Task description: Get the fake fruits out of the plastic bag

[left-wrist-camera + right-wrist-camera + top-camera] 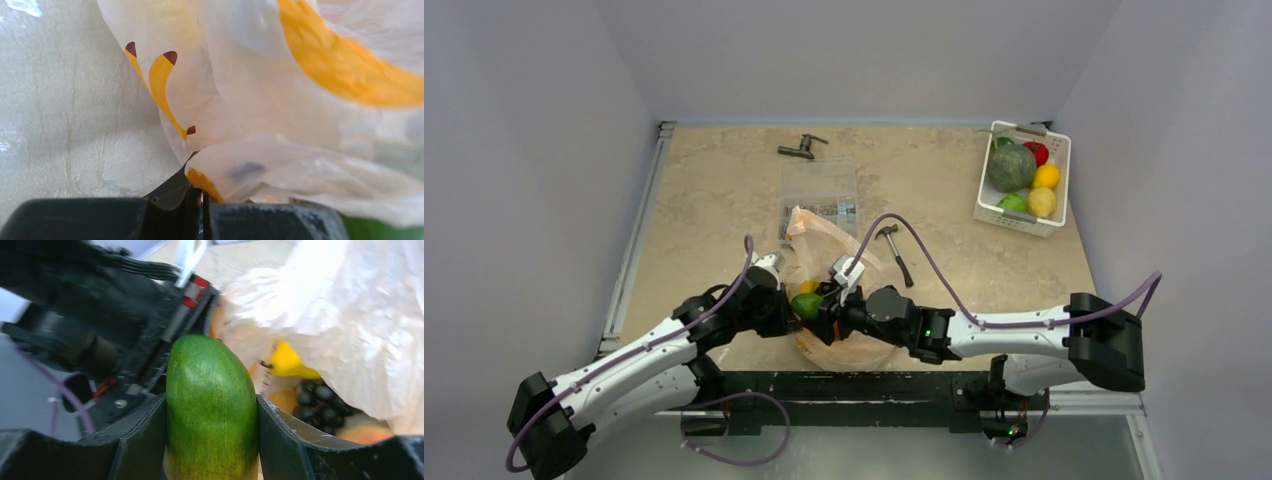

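Green fruit [210, 385] sits clamped between the fingers of our right end effector [211, 412], at the mouth of the plastic bag [819, 235] at the worktop's [714, 200] 6 o'clock. Our left end effector [200, 220] is pinched narrow on a bag fold. Inside the bag we see dark grapes [320, 400] and an orange fruit [282, 400]. At 2 o'clock a white basket [1019, 222] holds a dark green vegetable [1010, 167] and smaller pieces.
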Motion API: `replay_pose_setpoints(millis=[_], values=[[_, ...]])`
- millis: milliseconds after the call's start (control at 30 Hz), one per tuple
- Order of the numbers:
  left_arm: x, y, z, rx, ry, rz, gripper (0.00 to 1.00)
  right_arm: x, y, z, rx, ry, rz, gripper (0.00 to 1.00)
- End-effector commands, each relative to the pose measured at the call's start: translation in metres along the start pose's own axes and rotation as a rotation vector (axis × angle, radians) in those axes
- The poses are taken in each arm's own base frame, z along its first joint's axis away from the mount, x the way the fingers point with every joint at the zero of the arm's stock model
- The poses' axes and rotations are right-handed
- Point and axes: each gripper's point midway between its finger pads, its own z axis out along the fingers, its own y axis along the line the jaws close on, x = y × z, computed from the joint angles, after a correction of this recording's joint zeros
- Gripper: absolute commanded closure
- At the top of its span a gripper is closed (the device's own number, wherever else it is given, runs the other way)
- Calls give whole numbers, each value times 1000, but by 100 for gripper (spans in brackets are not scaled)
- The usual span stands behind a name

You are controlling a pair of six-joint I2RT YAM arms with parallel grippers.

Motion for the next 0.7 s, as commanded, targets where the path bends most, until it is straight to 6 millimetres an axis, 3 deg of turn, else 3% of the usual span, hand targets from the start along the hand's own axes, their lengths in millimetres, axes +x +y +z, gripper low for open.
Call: replay_pose_setpoints(millis=[0, 100, 167, 333, 467, 667], values=[[-31, -16, -19, 32, -139, -33, 100, -46, 47, -11, -227, -120, 56, 100], [-38, -16, -28, 31, -181, -29, 100, -48, 51, -18, -251, -123, 72, 100], [-39, -16, -30, 34, -183, -24, 100, -60, 48, -22, -231, -155, 90, 100], [-30, -17, -19, 33, -134, -44, 100, -112, 27, -16, -95, -251, 169, 100], [-27, -19, -11, 65, -128, -73, 100, -155, -4, -7, -28, -282, 182, 100], [-30, -19, -19, 49, -138, -77, 100, -206, -50, -48, 123, -422, 109, 100]])
